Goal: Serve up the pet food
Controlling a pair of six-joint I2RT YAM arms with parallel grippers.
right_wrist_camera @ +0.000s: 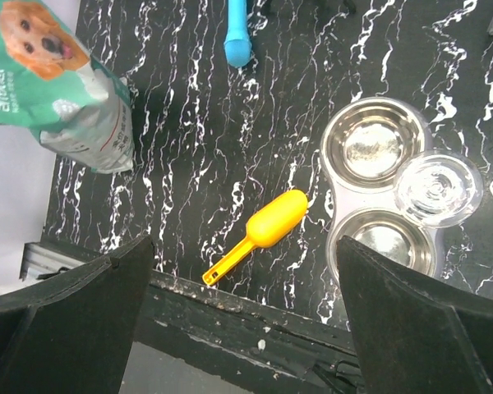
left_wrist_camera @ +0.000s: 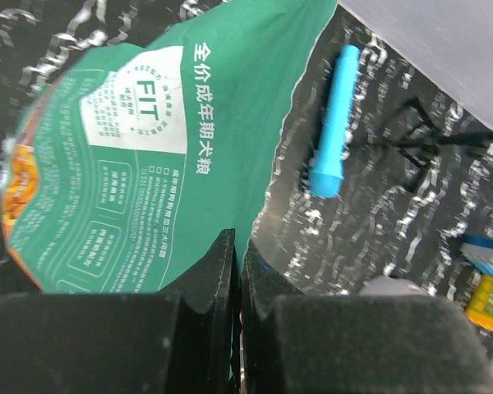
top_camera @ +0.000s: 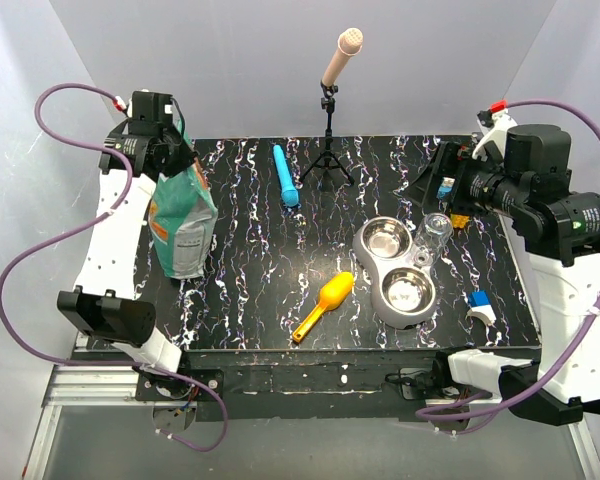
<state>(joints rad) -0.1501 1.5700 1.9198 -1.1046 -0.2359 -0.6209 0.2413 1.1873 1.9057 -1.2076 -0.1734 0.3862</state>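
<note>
Top external: left tool is clamped tight on the top edge of the pet food bag, which is upright at 9 o'clock of the tabletop. Right tool is at 2 o'clock, spread wide, holding nothing. Double bowl sits at 4 o'clock. Yellow scoop lies at 6 o'clock, apart from it.

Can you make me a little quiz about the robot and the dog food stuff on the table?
1. True or false: the left gripper is shut on the pet food bag.
2. What colour is the scoop? A red, B yellow, C green.
3. How many steel bowls does the feeder have?
Key: 1 true; 2 B; 3 two.
</note>
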